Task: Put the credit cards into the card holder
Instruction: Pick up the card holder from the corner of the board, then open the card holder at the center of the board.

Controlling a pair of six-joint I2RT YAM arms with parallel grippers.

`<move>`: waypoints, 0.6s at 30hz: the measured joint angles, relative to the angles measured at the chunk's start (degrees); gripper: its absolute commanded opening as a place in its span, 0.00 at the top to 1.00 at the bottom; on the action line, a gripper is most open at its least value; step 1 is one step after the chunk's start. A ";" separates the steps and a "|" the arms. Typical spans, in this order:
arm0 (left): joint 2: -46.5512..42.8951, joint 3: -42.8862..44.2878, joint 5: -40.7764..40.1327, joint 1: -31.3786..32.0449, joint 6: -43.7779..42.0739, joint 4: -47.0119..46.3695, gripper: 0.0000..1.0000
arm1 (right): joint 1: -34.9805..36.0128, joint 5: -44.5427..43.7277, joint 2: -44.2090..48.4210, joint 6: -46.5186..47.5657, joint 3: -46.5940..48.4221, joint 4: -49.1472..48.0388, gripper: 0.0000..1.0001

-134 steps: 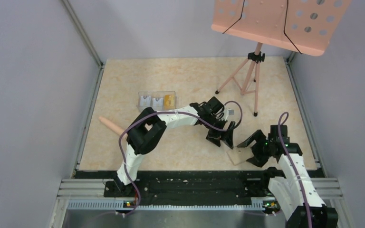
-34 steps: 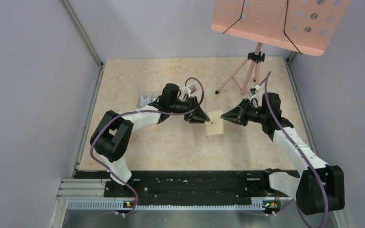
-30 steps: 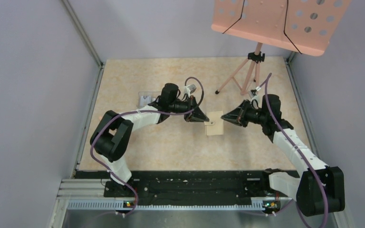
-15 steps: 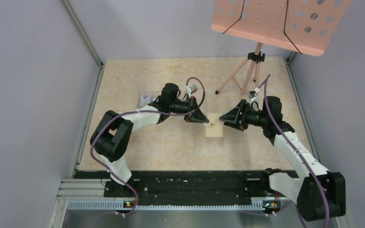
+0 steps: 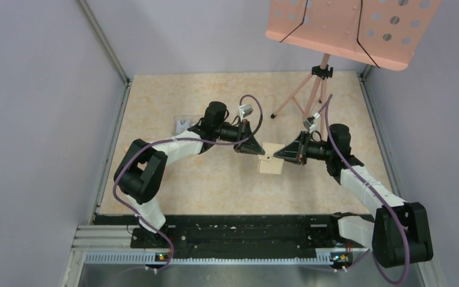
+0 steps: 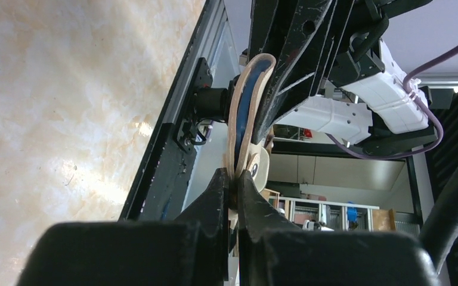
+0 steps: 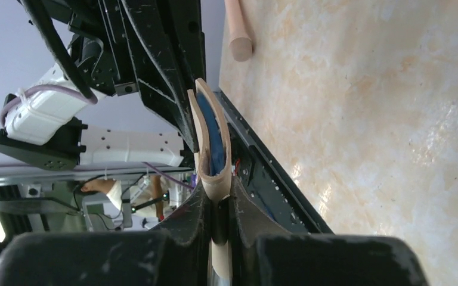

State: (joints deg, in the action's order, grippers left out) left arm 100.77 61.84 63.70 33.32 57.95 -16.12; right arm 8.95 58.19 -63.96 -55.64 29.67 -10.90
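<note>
The tan card holder (image 5: 270, 165) hangs above the table between my two grippers. My left gripper (image 5: 257, 150) is shut on its left edge, and my right gripper (image 5: 277, 156) is shut on its right side. In the left wrist view the card holder (image 6: 235, 128) stands edge-on, slightly parted, showing its blue inside above the shut left gripper (image 6: 234, 179). In the right wrist view the right gripper (image 7: 217, 193) pinches the card holder (image 7: 217, 179) at its fold. One white credit card (image 5: 183, 125) shows in the clear box; my left arm hides the other compartments.
The clear plastic box (image 5: 179, 121) lies at the back left, behind my left arm. A pink music stand (image 5: 346, 24) on a tripod (image 5: 311, 95) stands at the back right. A pale wooden rod (image 7: 237, 27) lies on the table.
My right gripper let go, shifted slightly toward the near side and closed again on the card holder. The left gripper kept its grip and hardly moved.
</note>
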 measured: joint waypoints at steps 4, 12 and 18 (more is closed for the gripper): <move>-0.02 0.02 -0.68 -0.02 -1.31 0.94 0.52 | 0.00 -0.11 -0.28 0.02 0.02 -0.11 1.00; -4.37 7.65 -20.41 3.34 -16.90 26.82 0.28 | 0.13 -6.16 -0.39 2.49 2.05 7.82 1.00; -5.66 17.35 -39.63 12.31 -26.62 40.61 0.24 | 0.20 -8.74 -1.77 4.11 5.01 13.42 1.00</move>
State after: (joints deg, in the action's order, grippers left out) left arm 95.11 79.20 24.08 45.63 31.33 24.49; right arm 9.15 49.45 -65.73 -51.53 34.68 2.52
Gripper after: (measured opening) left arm 0.749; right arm 0.051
